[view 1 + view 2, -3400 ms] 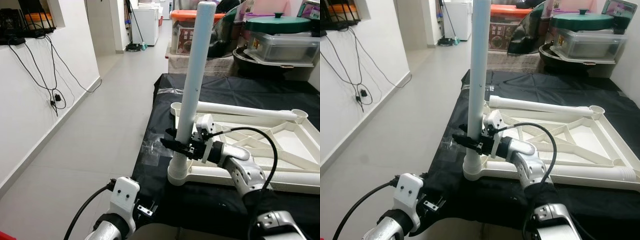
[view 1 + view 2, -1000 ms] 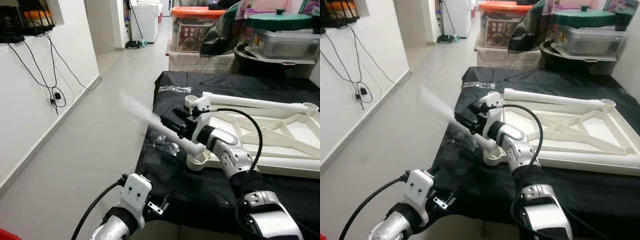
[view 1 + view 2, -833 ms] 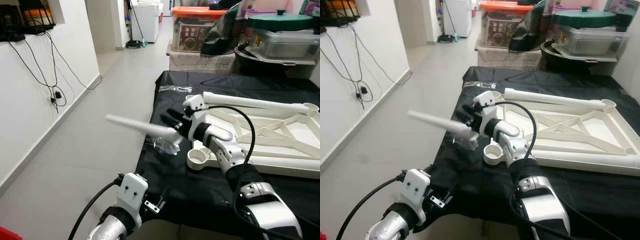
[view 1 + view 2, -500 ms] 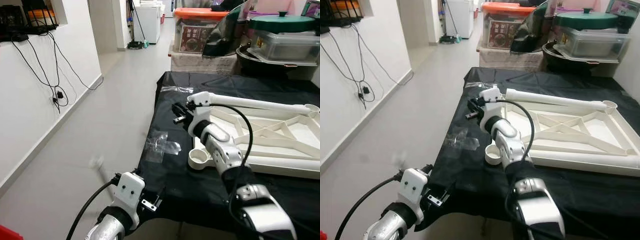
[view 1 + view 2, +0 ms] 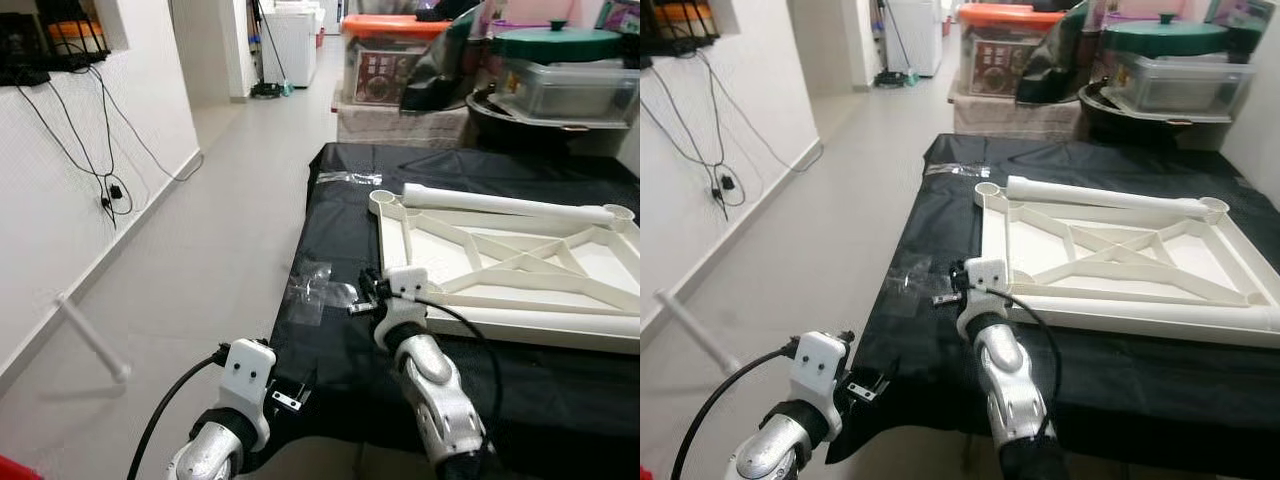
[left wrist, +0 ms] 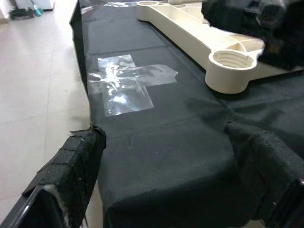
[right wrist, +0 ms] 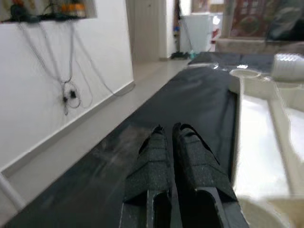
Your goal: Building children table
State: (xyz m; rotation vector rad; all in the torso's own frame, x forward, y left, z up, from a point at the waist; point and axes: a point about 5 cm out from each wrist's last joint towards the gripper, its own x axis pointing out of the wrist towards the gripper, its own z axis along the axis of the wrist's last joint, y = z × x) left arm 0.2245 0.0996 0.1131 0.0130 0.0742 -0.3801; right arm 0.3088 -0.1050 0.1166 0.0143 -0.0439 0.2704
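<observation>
On a black cloth [image 5: 420,380] covering a low surface lies a white plastic children's table top [image 5: 520,270], upside down, its ribbed underside facing up. One white leg [image 5: 505,204] lies along its far edge. At the corner of the table top nearest the cloth's left edge is a round threaded socket [image 6: 230,70], and nothing stands in it. A second white leg [image 5: 92,338] lies on the tiled floor, well apart from the cloth, near the white wall to the robot's left.

The right gripper [image 5: 362,297] hovers low over the cloth just beside that socket, holding nothing, its two black fingers [image 7: 190,159] pressed nearly together. The left gripper [image 6: 161,185] sits near the cloth's near-left corner with its padded fingers spread wide, also holding nothing. A patch of clear tape [image 6: 126,85] is stuck to the cloth between the left gripper and the socket.

The step in hand appears to be fitting a leg into the open socket, and the leg meant for it seems to be the one on the floor. To do this well, the robot would likely need to fetch that leg, grip it firmly near its lower end, hold it upright over the socket, seat the threads squarely, and turn without tilting, as a loose or angled hold risks letting it slip away.
</observation>
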